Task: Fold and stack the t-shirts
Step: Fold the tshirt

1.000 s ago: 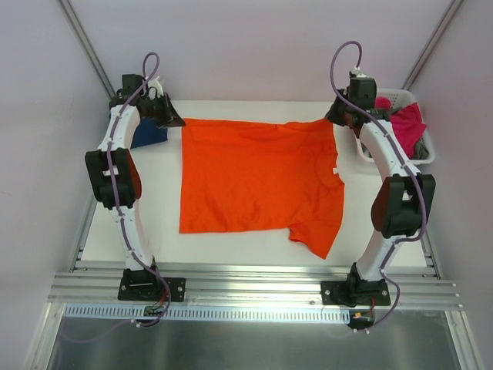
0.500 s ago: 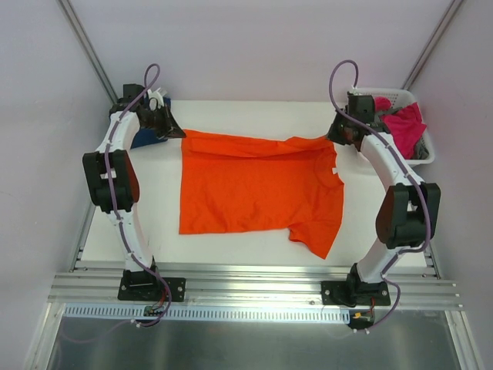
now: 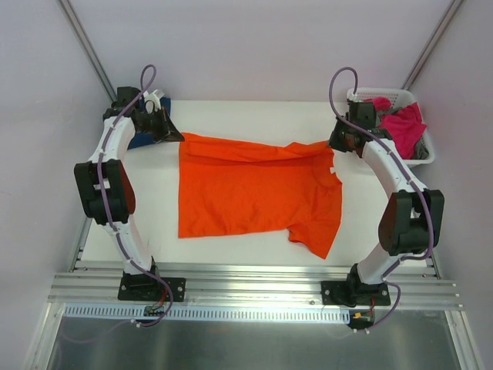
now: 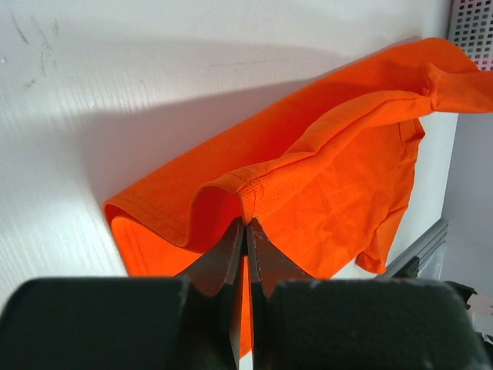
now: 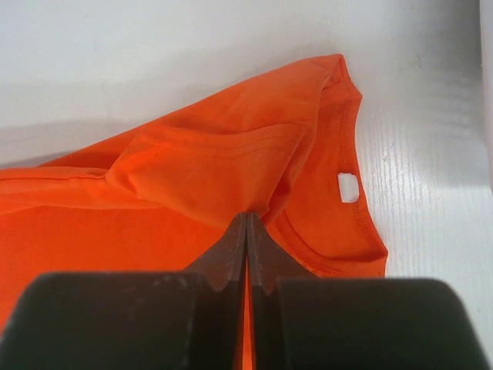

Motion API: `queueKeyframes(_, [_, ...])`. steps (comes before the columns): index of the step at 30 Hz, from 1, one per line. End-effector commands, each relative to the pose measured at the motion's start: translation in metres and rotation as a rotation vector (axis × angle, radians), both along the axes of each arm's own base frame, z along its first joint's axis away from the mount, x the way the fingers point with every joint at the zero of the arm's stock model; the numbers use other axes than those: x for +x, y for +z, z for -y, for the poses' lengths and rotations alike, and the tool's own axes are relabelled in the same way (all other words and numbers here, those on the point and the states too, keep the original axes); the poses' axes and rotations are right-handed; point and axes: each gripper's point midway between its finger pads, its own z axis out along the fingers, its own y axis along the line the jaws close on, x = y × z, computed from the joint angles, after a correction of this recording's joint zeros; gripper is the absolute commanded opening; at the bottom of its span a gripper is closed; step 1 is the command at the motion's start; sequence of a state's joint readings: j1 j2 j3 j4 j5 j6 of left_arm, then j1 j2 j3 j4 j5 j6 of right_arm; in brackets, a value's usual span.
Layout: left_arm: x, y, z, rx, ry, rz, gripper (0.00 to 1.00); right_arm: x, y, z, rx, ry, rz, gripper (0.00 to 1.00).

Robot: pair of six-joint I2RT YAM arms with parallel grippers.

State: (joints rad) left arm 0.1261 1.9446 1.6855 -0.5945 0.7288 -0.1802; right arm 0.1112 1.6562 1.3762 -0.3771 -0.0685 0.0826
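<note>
Cloth pinched at two points explains the arrangement: the orange t-shirt (image 3: pixel 258 193) lies spread on the white table (image 3: pixel 246 112), and each arm holds one end of its far edge. The left gripper (image 4: pixel 246 223) has its jaws pressed together on the stitched hem at the far-left corner, which rises in a small arch above the table. The right gripper (image 5: pixel 246 217) is clamped the same way on the shoulder fabric just beside the collar (image 5: pixel 362 223), whose white label (image 5: pixel 348 187) faces up. Holding both far corners at once lets the edge come up as one straight line, so I judge the step in hand to be the first fold, carrying the far half toward the near edge. The near sleeve lies loose and angled and may need tidying. A magenta t-shirt (image 3: pixel 404 123) waits in the white basket (image 3: pixel 397 93) at the far right, and a navy t-shirt (image 3: pixel 144 141) sits behind the left gripper, clear of the fold.
</note>
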Motion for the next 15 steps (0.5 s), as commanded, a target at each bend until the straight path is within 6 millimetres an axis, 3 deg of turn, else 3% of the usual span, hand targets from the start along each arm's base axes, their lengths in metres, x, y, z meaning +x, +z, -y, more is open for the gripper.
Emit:
queueKeyframes(1, [-0.017, 0.031, 0.002, -0.012, -0.030, 0.070, 0.00, -0.006, 0.023, -0.003, 0.001, 0.030, 0.053, 0.00])
queueKeyframes(9, [-0.049, -0.001, 0.009, -0.060, -0.018, -0.068, 0.00, -0.016, 0.024, -0.003, 0.006, 0.035, 0.043, 0.00])
queueKeyframes(15, [-0.024, -0.014, 0.005, -0.039, -0.023, -0.068, 0.00, -0.028, 0.016, -0.003, 0.008, 0.039, 0.024, 0.01])
